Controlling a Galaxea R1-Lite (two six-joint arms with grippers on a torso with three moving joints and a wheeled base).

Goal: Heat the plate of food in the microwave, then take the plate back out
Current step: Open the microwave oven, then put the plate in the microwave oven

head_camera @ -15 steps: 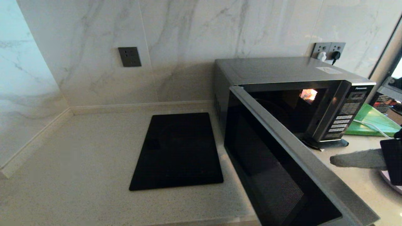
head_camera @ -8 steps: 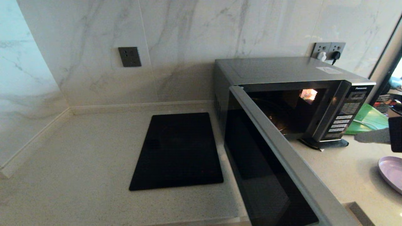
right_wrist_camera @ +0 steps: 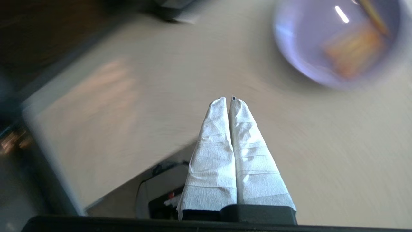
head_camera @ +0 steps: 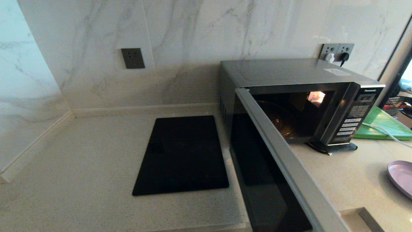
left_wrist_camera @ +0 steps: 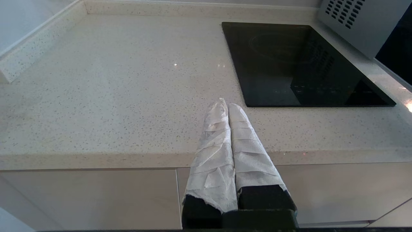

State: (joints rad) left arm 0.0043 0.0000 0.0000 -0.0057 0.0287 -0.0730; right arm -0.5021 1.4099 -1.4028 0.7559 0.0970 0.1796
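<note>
Microwave (head_camera: 289, 96), head view: door (head_camera: 283, 180) swung wide, lower corner cut off by the frame; cavity lit, turntable dim. Plate of food (head_camera: 400, 177) on the surface (head_camera: 80, 167) at far right, half cropped, contents unseen. Cooktop (head_camera: 183, 154) left of the microwave.

Left wrist view: left claw (left_wrist_camera: 225, 104) clenched, empty, near the surface edge before the cooktop (left_wrist_camera: 302, 64).

Right wrist view: right claw (right_wrist_camera: 230, 100) clenched, empty, above the surface; plate of food (right_wrist_camera: 334, 42) blurred, fries indistinct.

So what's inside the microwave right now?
The microwave stands open and lit; only its turntable shows inside. The open door covers the cavity's left part. The plate of food sits on the counter.
</note>
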